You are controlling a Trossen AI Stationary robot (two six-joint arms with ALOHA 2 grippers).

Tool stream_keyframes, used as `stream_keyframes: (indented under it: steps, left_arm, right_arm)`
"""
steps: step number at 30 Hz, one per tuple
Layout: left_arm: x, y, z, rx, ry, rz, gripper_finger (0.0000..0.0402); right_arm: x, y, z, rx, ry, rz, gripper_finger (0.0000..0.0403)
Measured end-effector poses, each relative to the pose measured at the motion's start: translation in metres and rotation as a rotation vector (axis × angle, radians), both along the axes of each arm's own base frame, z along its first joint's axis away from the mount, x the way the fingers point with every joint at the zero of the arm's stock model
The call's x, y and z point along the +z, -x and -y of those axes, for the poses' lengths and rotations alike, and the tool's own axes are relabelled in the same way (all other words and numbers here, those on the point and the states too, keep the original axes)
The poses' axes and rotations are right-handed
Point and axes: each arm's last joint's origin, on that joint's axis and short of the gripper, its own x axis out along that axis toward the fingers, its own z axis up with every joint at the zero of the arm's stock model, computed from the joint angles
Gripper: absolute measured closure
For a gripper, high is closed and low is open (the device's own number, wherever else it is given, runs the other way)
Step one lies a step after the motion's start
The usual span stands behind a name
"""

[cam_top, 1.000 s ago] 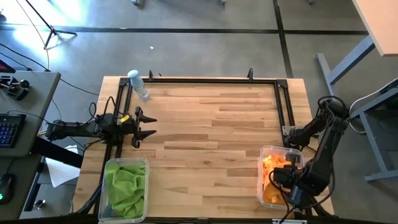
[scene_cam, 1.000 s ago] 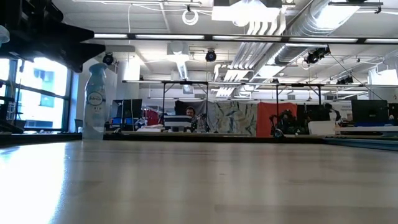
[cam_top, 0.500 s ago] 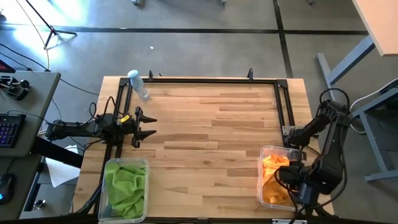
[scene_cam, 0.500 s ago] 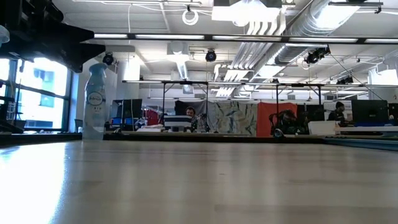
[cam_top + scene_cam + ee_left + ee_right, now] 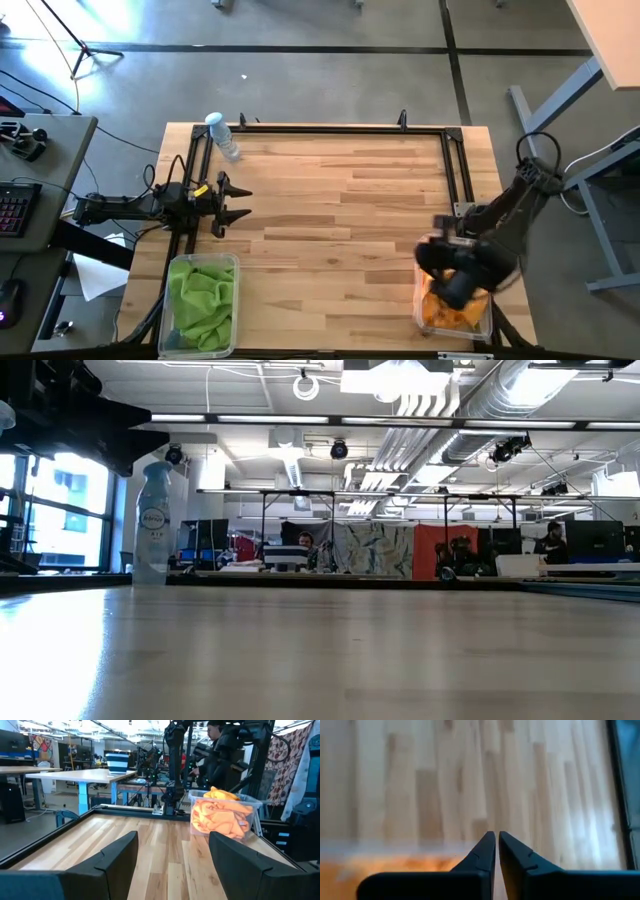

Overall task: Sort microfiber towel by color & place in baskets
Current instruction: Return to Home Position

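Observation:
Lime green towels (image 5: 202, 298) lie bunched in the clear basket (image 5: 232, 262) at the table's near left. Orange-yellow towels (image 5: 445, 312) fill the other clear basket (image 5: 424, 300) at the near right; the left wrist view shows that heap (image 5: 220, 816) rising to its rim (image 5: 250, 799). My right gripper (image 5: 497, 836) is shut and hangs above this basket's far part (image 5: 432, 256), holding nothing. My left gripper (image 5: 243, 202) waits open at the table's left edge, its fingers (image 5: 120, 855) level and pointing right.
A clear bottle (image 5: 222, 135) stands at the far left corner. A black frame rail (image 5: 330, 128) runs along the far edge and down both sides. Bare wood (image 5: 340, 220) spreads between the arms. People show in the room behind (image 5: 305, 543).
My right arm has swung from the basket's near right side toward the table's left and far edge, and now hangs over the orange towels. The towels and baskets have stayed where they were.

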Motion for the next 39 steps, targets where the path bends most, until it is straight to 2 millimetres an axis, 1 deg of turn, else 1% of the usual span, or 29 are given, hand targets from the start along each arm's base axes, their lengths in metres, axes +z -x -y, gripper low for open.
stream_keyframes:
  steps: [3,6,8,13,15,17,20,22,29,33,37,39]
  left_arm:
    - [0.000,0.000,0.000,0.000,0.000,0.000,0.0167]
    - [0.000,0.000,0.000,0.000,0.000,0.000,0.0167]
    - [0.000,0.000,0.000,0.000,0.000,0.000,0.0167]
    - [0.000,0.000,0.000,0.000,0.000,0.000,0.0167]
    - [0.000,0.000,0.000,0.000,0.000,0.000,0.0167]
    - [0.000,0.000,0.000,0.000,0.000,0.000,0.0167]
    - [0.000,0.000,0.000,0.000,0.000,0.000,0.0167]
    - [0.000,0.000,0.000,0.000,0.000,0.000,0.0167]
    - [0.000,0.000,0.000,0.000,0.000,0.000,0.0167]
    - [0.000,0.000,0.000,0.000,0.000,0.000,0.0167]
    - [0.000,0.000,0.000,0.000,0.000,-0.005,0.0167]
    - [0.000,0.000,0.000,0.000,0.000,-0.006,0.0167]
  right_arm:
    - [-0.018,-0.023,0.009,0.016,0.023,0.032,0.0386]
    - [-0.044,-0.047,0.017,0.071,0.020,0.064,0.0400]
    - [-0.061,-0.064,0.026,0.090,0.015,0.113,0.0397]
    - [-0.088,-0.110,0.062,0.093,-0.048,0.346,0.0401]
    - [-0.098,-0.122,0.077,0.122,-0.103,0.444,0.0402]
    - [-0.107,-0.128,0.093,0.102,-0.124,0.541,0.0402]
    - [-0.118,-0.131,0.114,0.056,-0.122,0.666,0.0402]
    - [-0.123,-0.131,0.125,0.061,-0.113,0.711,0.0402]
    - [-0.136,-0.123,0.160,0.083,-0.197,0.719,0.0402]
    - [-0.135,-0.108,0.172,0.053,-0.180,0.754,0.0403]
    - [-0.136,-0.082,0.178,0.020,-0.162,0.798,0.0403]
    - [-0.135,-0.070,0.178,0.025,-0.162,0.854,0.0403]
